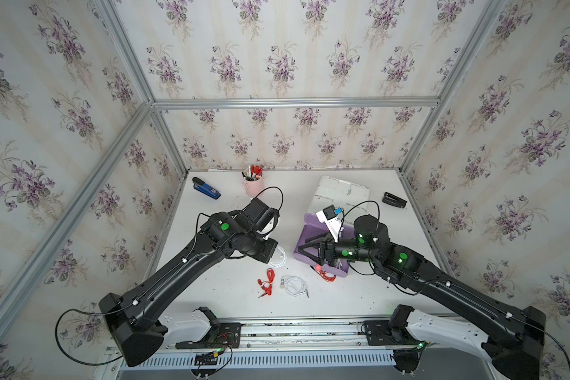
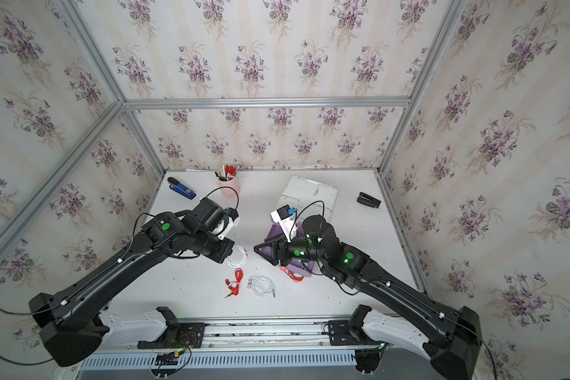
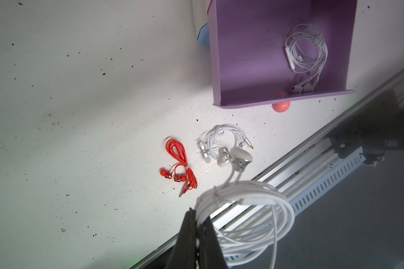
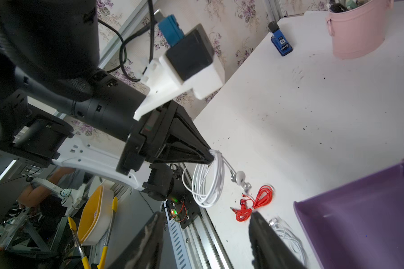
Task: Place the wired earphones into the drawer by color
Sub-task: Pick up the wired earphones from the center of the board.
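While left end effector (image 3: 198,221) pinches white earphones (image 3: 250,189), drawer (image 3: 254,58) holds white set (image 3: 289,57), right end effector (image 4: 207,214) apart

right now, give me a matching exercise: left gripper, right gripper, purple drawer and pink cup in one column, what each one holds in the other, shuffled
Column one
1 left gripper
2 right gripper
3 purple drawer
4 pink cup

Column two
a pens standing in it
b nothing, jaws apart
c hanging white earphones, pinched between shut jaws
d coiled white earphones, lying on its floor

Pairs: 1-c, 2-b, 3-d, 4-a
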Available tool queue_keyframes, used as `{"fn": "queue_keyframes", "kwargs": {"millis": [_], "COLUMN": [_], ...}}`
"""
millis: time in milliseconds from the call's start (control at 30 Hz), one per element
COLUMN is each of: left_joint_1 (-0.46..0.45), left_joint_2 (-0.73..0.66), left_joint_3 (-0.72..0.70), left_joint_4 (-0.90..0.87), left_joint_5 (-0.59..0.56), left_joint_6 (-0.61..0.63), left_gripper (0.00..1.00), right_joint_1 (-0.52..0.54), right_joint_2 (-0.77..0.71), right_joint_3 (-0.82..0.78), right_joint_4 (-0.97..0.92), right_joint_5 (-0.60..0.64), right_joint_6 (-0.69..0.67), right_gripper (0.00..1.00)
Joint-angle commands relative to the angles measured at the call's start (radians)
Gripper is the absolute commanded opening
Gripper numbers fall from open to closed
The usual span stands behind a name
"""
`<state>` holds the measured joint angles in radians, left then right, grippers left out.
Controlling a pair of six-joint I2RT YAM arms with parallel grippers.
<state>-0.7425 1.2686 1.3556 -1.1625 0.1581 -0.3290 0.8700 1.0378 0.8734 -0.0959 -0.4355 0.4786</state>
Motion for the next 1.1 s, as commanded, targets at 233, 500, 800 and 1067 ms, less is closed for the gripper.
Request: {"fn": "queue_keyframes", "kwargs": {"millis": [233,500,800,1067], "left_joint_1": [-0.029,-0.046,-0.051,-0.051], "left_joint_2": [0.017,0.020,0.012,0.019], "left_joint_3": [0.022,0.020,0.014,0.011], "left_joint_4": [0.006,0.028,0.049,0.049], "left_joint_5": [0.034,0.070,0.115,0.104], "left_joint_6": [0.000,0.003,0.007,0.009], "left_gripper": [0.06,0.06,0.07,0.08], "right_joint_1": [0.038,0.058,0.060,0.061], "right_joint_2": [0.118,0.165,0.192,0.186], "right_joint_3": [0.003,0.007,0.005,-0.004], "right_joint_4": [0.112,0.114,0.096,0.094], "right_joint_5": [-0.088,-0.065,-0.049,-0.056], "right_joint_6": [-0.044,-0.056,-0.074,-0.074], "right_gripper": [0.62,0.61,0.50,0.25]}}
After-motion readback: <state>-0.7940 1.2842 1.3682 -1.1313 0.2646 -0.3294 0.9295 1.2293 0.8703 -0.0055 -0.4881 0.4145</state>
